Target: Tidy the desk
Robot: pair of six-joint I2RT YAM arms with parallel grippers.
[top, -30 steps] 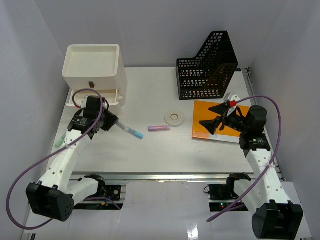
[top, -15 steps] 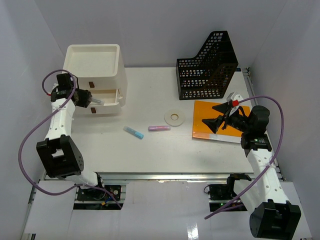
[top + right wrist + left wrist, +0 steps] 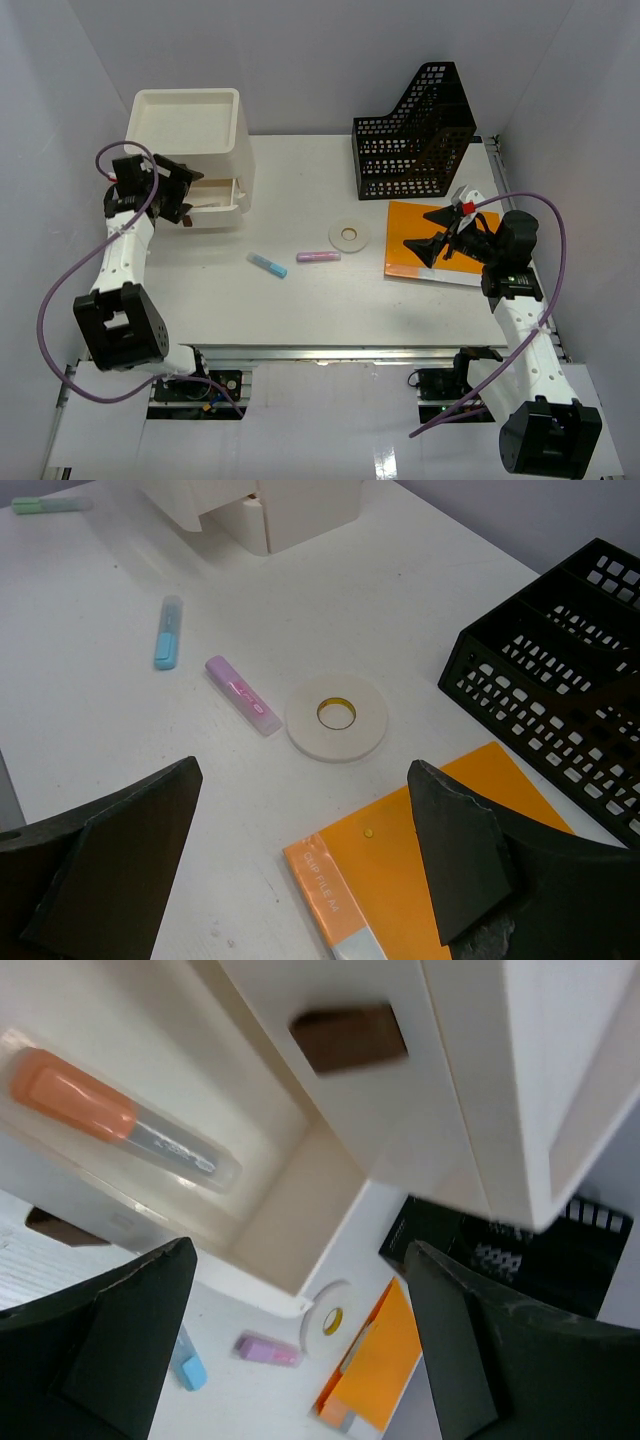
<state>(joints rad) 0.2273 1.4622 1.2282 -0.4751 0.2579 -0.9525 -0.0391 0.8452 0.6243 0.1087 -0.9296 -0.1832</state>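
At rim of open drawer (image 3: 270,1150) — left claw (image 3: 298,1255) apart | right claw (image 3: 305,770) apart above notebook (image 3: 400,870)

The bench (image 3: 300,310) is plain white. The drawer box (image 3: 185,125) is cream with a brown handle (image 3: 348,1037). The file holder (image 3: 415,130) is black with a perforated grid. The notebook (image 3: 420,870) is orange. The tape roll (image 3: 349,235) is white. There are a pink highlighter (image 3: 318,257), a blue highlighter (image 3: 267,265) and a green highlighter (image 3: 45,504). The marker (image 3: 125,1125) is orange-capped.

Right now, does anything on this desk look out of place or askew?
Yes. A drawer hangs open with an orange marker inside. A blue marker, pink marker and tape roll lie loose on the desk, and the orange notebook sits skewed outside the black file rack.
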